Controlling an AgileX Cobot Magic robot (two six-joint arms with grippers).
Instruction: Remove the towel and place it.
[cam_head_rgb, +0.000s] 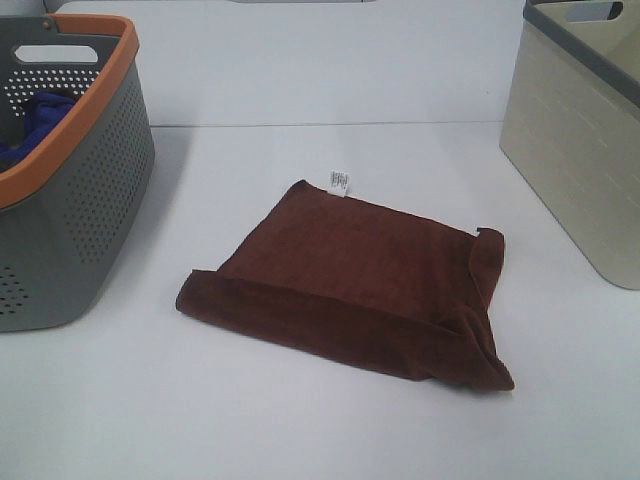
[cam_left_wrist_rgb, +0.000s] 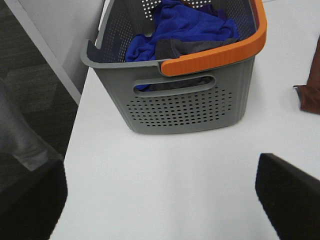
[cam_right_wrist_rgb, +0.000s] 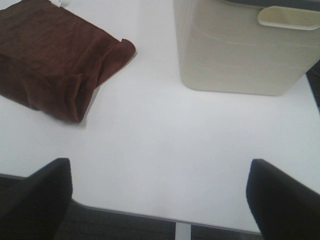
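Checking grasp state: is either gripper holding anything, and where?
Nothing held. Both the left gripper and right gripper are open over bare table; the towel lies untouched.

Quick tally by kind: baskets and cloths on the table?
Baskets: 2, the grey basket with orange rim and the beige basket.
Cloths: at least 3, the maroon towel flat on the table and the blue and dark grey cloths in the grey basket.
Total: at least 5

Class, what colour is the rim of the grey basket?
Orange rim, clearest in the left wrist view.
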